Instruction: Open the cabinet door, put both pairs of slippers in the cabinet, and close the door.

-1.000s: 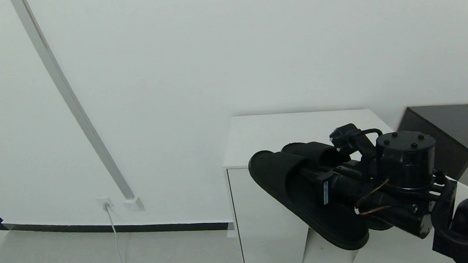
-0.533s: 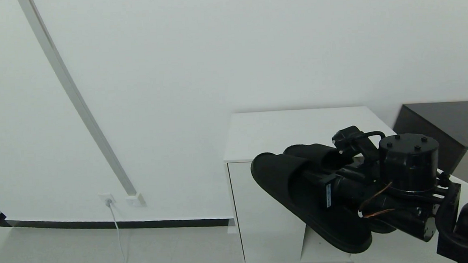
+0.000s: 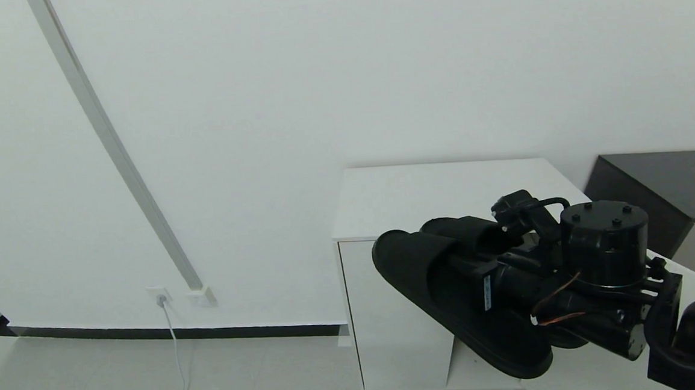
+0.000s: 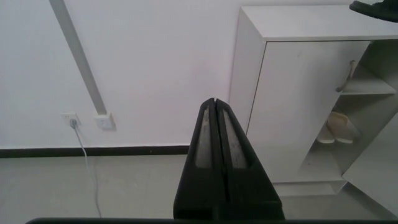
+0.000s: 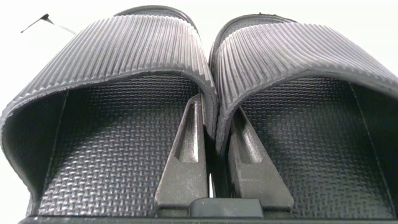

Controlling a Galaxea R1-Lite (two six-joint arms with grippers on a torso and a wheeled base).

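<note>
White wall (image 3: pixel 316 70) rises behind a grey floor (image 3: pixel 93 385), with a black skirting strip (image 3: pixel 151 336) between them. A grey conduit (image 3: pixel 109 149) slants down the wall to a socket (image 3: pixel 157 297), and a white cable (image 3: pixel 177 362) drops from it to the floor. The white cabinet (image 3: pixel 444 195) stands against the wall, with a dark unit (image 3: pixel 660 182) just beside its right edge. Its right-hand compartment is open, with pale slippers (image 4: pixel 339 127) on a lower shelf. The right tool (image 5: pixel 216 112) is clamped on the adjoining inner edges of the black slippers (image 3: pixel 449 285), held in the air before the cabinet's front panel. A small label (image 3: pixel 485 289) on that arm is too small to read. The left tool (image 4: pixel 216 106) has its fingers pressed together, pointing level toward the wall left of the cabinet.
</note>
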